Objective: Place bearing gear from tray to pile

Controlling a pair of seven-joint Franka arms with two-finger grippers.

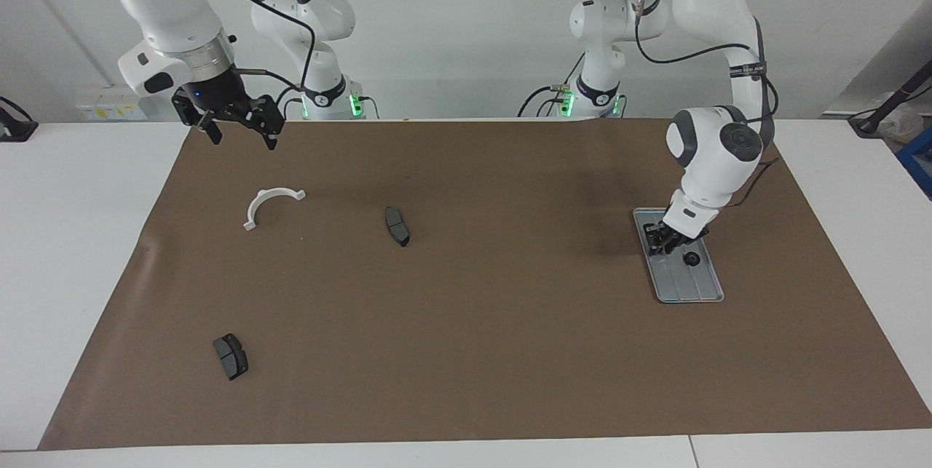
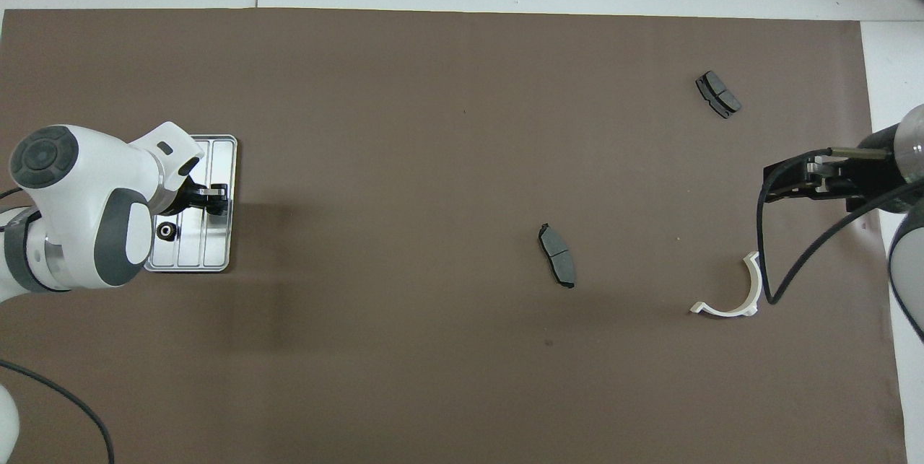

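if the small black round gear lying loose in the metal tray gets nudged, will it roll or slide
The small black round gear lies flat, hole up, so it would likely slide rather than roll. The silver-grey metal tray looks smooth and grooved lengthwise, so it may slide along a groove. Being small, it is probably light and easily knocked.

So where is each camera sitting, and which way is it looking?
Facing view: high across the table, looking at the robots; both arms show in part, left gripper down in the tray, right gripper waiting in the air.
Overhead view: high above the robots' end, looking forward and down; left gripper and right gripper with part of each arm.
Both show: tray, small black gear, white half-ring.
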